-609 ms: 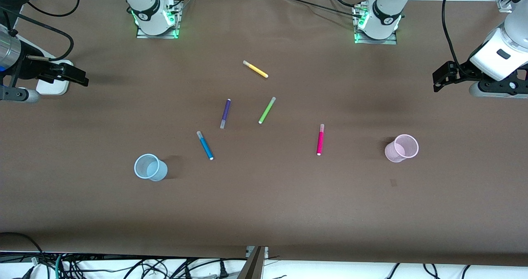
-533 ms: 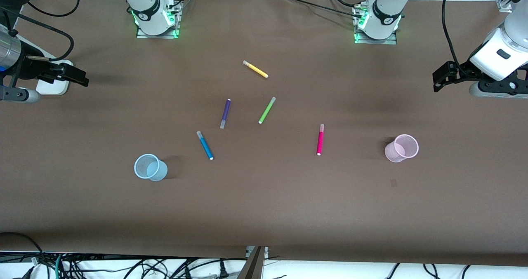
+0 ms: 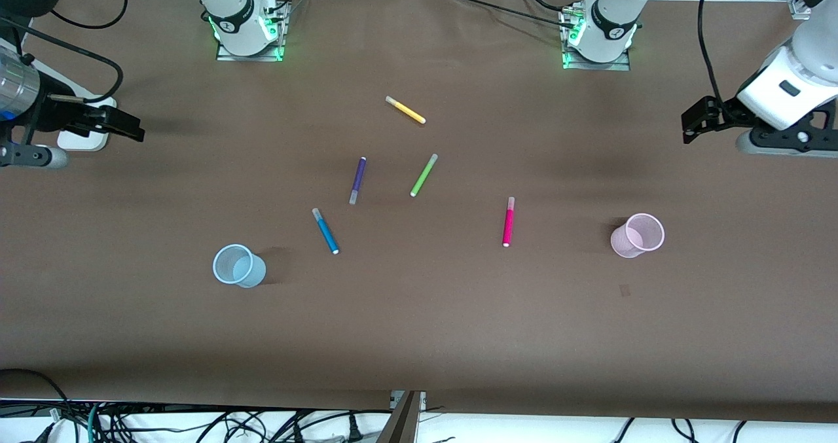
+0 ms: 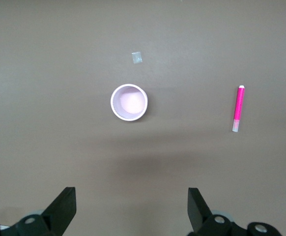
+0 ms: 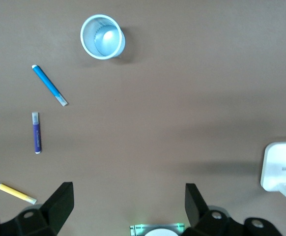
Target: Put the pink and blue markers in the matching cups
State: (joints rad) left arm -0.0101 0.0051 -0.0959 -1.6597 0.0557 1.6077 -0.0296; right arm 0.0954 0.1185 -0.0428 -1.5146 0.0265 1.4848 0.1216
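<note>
Nothing is picked up yet, so your step in hand is the first reach, and you do it well by pairing each arm with the marker at its own end of the table. The left gripper hangs high over the left arm's end with its jaws spread wide and empty; the right gripper hangs over the right arm's end, jaws equally wide and empty. The pink marker lies flat between the table's middle and the pink cup, well apart from it, so send the left gripper there. The blue marker lies flat at a slant, near the blue cup but not touching, and suits the right gripper. Both cups stand upright and look empty. Before you descend, turn the wrist so the jaws cross the marker's length instead of running along it, and aim for the coloured barrel, not the pale cap, which may slip. These pens are thin and lie right on the table, so I judge you need to come down low and close gently. Keep clear of the purple marker, which lies just beside the blue one's cap end, and leave the green marker and yellow marker alone.
</note>
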